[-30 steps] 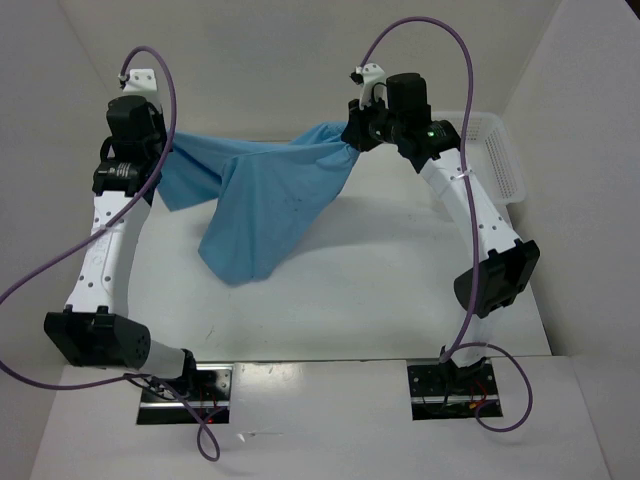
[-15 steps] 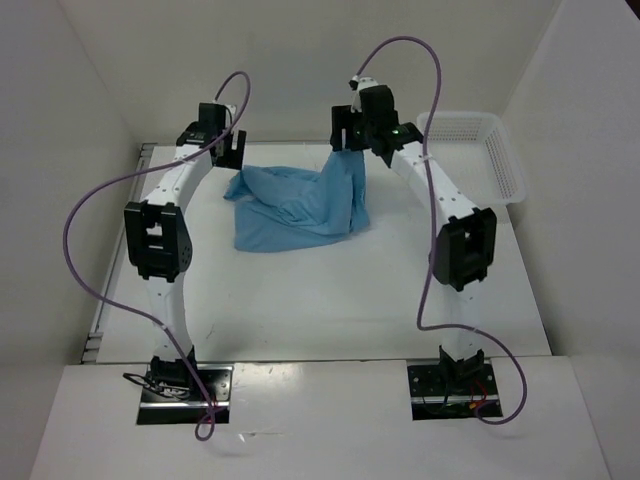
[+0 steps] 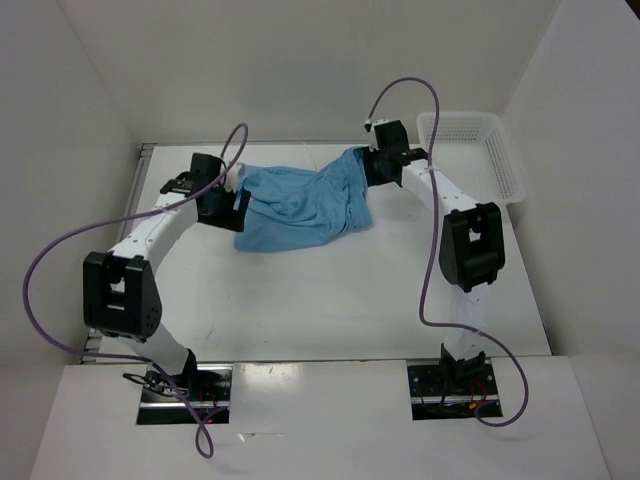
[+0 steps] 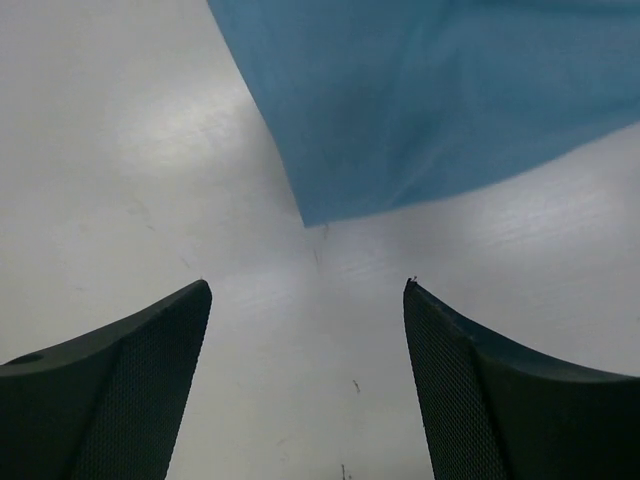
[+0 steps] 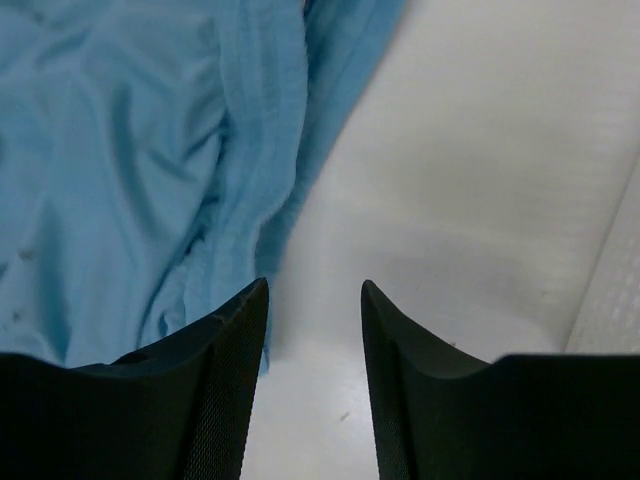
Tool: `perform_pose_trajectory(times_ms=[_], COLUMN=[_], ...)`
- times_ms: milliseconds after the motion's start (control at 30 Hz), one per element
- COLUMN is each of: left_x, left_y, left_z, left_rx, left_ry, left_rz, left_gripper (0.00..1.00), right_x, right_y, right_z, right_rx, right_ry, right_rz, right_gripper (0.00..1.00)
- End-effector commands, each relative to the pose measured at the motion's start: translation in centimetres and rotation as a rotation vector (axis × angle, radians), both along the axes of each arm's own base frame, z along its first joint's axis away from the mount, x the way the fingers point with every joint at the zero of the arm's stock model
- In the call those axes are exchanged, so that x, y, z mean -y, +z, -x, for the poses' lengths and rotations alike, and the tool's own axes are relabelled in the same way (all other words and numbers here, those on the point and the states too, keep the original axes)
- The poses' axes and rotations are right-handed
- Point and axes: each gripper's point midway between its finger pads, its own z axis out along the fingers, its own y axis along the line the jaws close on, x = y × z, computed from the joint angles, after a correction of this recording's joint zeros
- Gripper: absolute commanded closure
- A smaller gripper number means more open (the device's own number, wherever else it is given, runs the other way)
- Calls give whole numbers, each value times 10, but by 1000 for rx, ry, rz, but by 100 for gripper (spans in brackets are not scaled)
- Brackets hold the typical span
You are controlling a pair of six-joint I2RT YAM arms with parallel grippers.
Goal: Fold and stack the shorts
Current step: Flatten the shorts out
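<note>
Your left pincer (image 4: 306, 285) stands wide and empty, your right pincer (image 5: 314, 285) narrower, also empty; the shorts (image 3: 300, 205) lie crumpled on the desk (image 3: 330, 290), upper centre of the top view.

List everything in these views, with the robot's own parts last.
light sky-blue soft fabric shorts: one, sky blue, lying crumpled on the far middle of the table between the two end effectors
white plastic mesh basket: one, white, far right corner of the table
flat white table: one, white, under everything
purple cables: two, purple, one looping along each arm
robot arms: two, white with black joints, bases at the near edge
left end effector: one, black, open, low over the table by the left edge of the shorts
right end effector: one, black, open, at the right edge of the shorts
</note>
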Motion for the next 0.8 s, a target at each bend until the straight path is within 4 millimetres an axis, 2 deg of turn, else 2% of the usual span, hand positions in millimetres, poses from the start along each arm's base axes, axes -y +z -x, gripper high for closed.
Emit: perform_pose_trajectory(times_ms=[0,33,100,133,167,233,267,300,400,433,633,700,767], left_x=[19,19,26,23,25,28,28,30,29,32,36,42,43], left_y=[-38,-44,-48,-52,-54,-60,-66,-69,-77,-76,-102,-96,-96], left_z=[27,29,25,24,22,18,15,15,8,8,9,3,6], left_rx=[-156,-175,-169,-185,-182,-186,-189,-199,-191,-193,-260,-247,-260], left_ry=[-70,-69,-87,-79,-86,-92,-92,-96,-93,-103,-107,-123,-127], left_rz=[103,101,131,140,151,178,178,186,197,214,232,259,269], left_gripper=[16,16,16,16,14,12,12,12,12,12,13,18,25], right_x=[-14,-16,-15,-11,-7,-10,-18,-22,-29,-28,-29,-30,-30], right_y=[23,6,1,-7,-11,-23,-32,-39,-51,-56,-73,-78,-78], right_z=[28,38,42,46,42,45,48,52,53,53,47,47,48], right_rx=[15,-29,-36,-55,-52,-83,-109,-133,-164,-175,-214,-227,-227], right_ry=[170,189,190,180,170,186,229,255,290,290,296,286,286], right_rz=[-29,-38,-37,-24,-25,-36,-59,-67,-86,-84,-126,-132,-132], right_gripper=[53,53,46,46,46,46,46,43,38,37,30,29,29])
